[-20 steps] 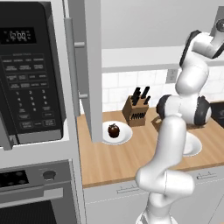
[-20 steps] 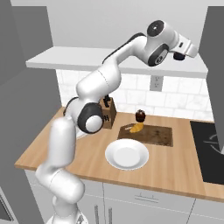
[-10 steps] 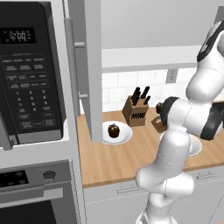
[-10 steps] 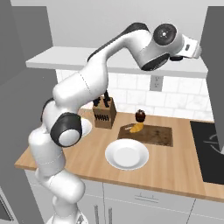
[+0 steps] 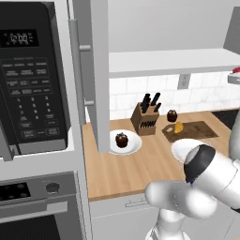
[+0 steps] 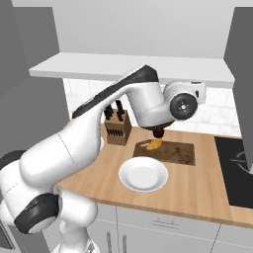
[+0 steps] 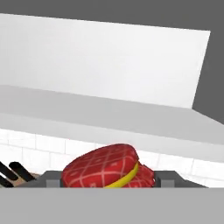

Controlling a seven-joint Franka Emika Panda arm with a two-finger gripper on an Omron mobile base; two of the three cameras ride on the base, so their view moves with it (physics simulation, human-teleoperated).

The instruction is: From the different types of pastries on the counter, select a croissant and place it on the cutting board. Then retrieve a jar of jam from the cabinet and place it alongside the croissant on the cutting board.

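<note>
The gripper [image 7: 109,183] is closed on the jar of jam [image 7: 108,168]. In the hand view the jar sits right between the two grey fingers [image 7: 51,179], one on each side of it and both touching it. Its lid is red with a thin light check pattern, a yellow band runs below the lid, and the lid looks tilted in this view. Behind the jar is the flat pale shelf of the cabinet [image 7: 105,113] with its white back wall; under the shelf are white wall tiles, and the dark handles of the knife block [image 7: 13,171] show at the lower left.

In the left base view a small red part of the jar [image 5: 236,70] is seen at the far right edge, just below the level of the cabinet shelf [image 5: 168,62] and well above the counter [image 5: 140,164]. The tall cabinet door [image 5: 96,75] stands open beside the black microwave [image 5: 30,79].

On the counter the cutting board [image 5: 193,130] lies to the right of the knife block. The croissant [image 5: 178,127] rests on the board's left part, and one dark muffin [image 5: 172,115] stands just behind it. Another muffin [image 5: 122,139] sits on a white plate [image 5: 134,144] in front of the knife block. An empty white plate [image 6: 143,174] lies near the front of the board in the right base view.
</note>
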